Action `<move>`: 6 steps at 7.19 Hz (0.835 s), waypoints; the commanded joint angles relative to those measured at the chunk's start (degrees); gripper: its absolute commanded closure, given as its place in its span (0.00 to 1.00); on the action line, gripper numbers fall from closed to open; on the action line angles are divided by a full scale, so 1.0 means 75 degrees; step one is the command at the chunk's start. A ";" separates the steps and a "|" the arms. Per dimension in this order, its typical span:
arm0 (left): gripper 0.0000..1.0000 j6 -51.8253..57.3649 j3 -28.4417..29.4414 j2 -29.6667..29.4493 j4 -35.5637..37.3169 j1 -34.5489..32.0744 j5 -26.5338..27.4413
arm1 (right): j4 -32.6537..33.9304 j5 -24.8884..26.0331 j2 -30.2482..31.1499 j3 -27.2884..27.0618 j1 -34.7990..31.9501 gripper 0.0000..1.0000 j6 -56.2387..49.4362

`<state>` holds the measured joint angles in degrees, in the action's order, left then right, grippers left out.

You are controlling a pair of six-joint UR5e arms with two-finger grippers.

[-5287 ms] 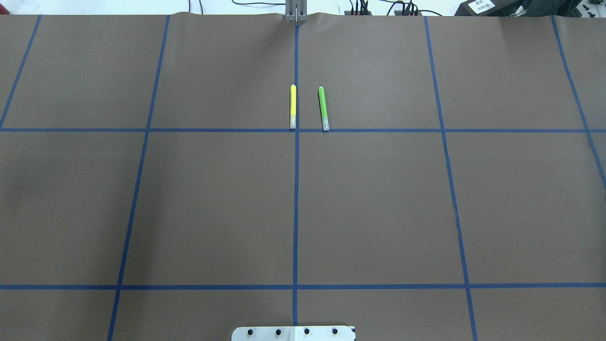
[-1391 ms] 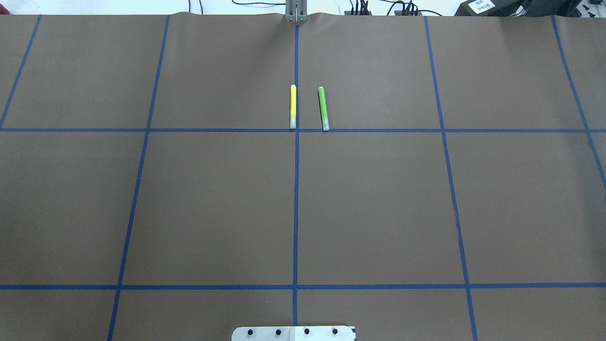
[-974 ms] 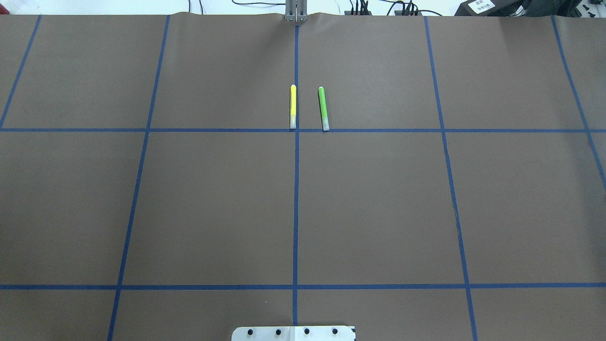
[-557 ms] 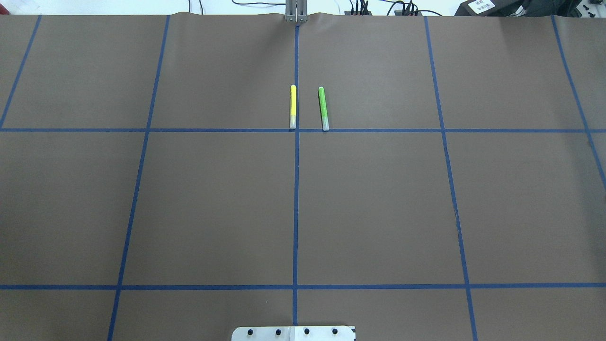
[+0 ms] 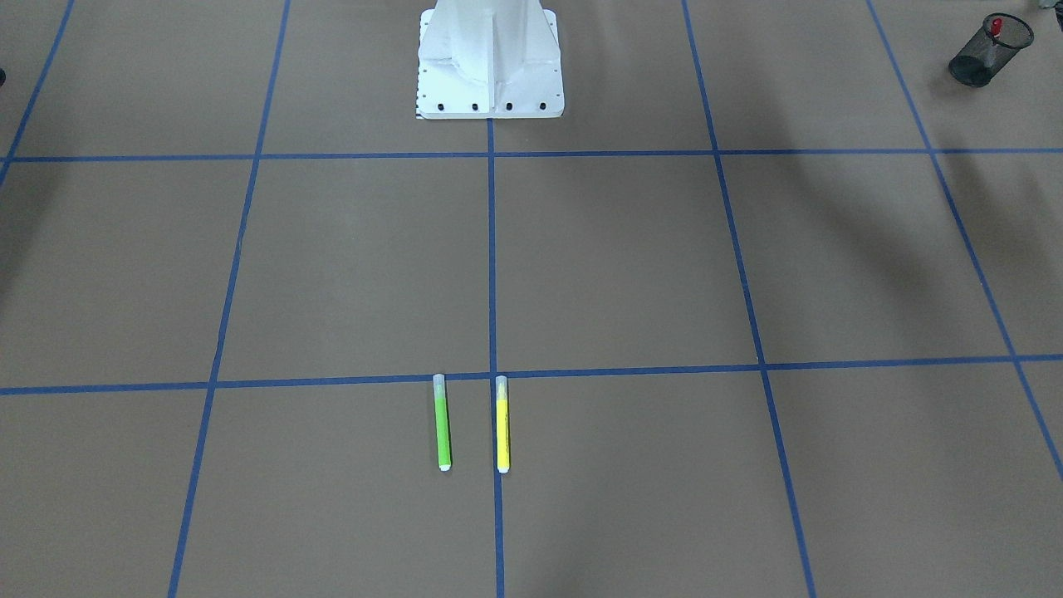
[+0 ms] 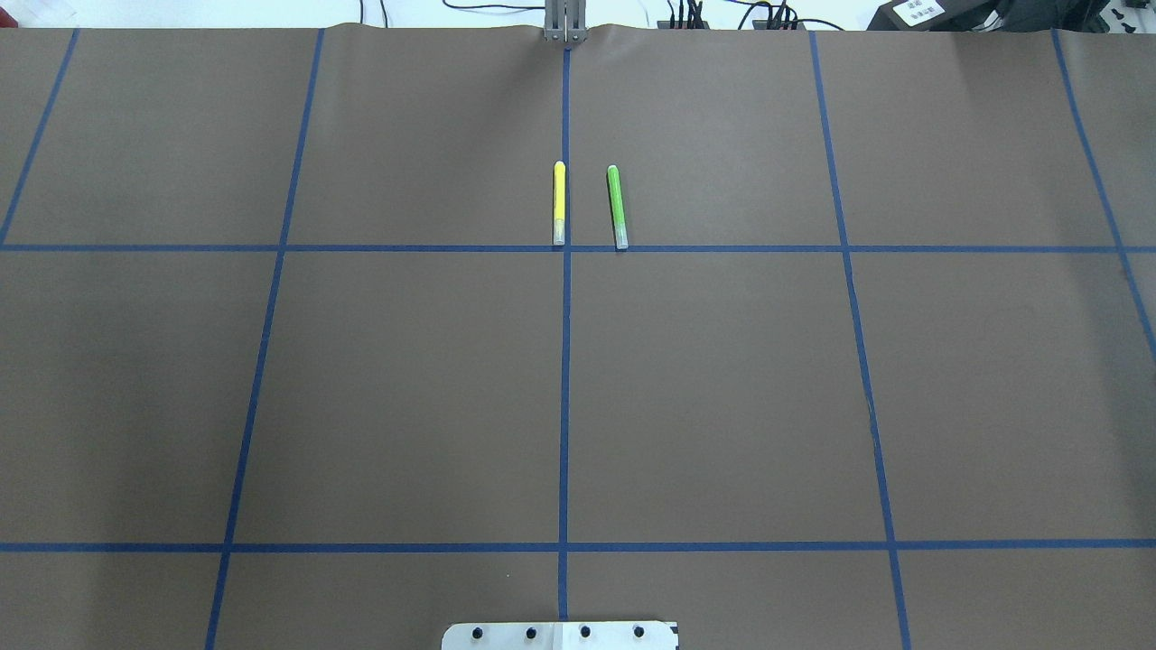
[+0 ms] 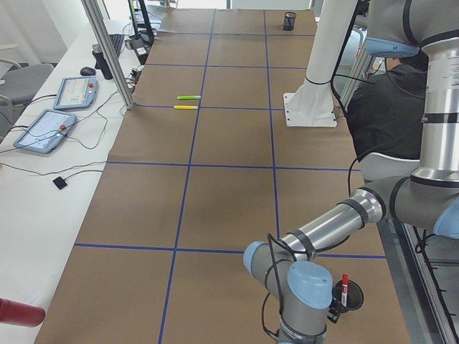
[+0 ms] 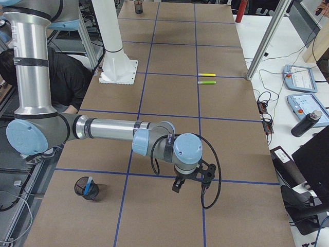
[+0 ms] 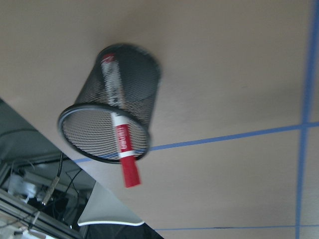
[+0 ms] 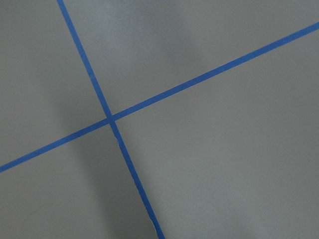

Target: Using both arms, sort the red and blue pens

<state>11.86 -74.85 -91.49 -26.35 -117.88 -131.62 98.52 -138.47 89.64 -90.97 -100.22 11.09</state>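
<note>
On the table a mesh cup holds the red pen; jaws' state I cannot tell.

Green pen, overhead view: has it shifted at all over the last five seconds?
No. The green pen still lies with its frosted cap at the horizontal tape line, right of the yellow pen.

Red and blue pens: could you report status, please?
Left gripper, right gripper: unclear. Red pen in left mesh cup, blue pen in right mesh cup. Green pen, yellow pen mid-table.
</note>
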 commanded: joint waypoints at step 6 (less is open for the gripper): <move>0.00 0.0024 -0.2982 -0.1114 -0.3159 0.1490 -0.0528 | -0.0655 0.0029 0.0481 -0.0597 0.0215 0.00 -0.0096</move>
<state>11.98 -96.32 -100.43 -43.85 -107.74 -133.11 95.56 -138.57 92.04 -95.12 -98.84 10.49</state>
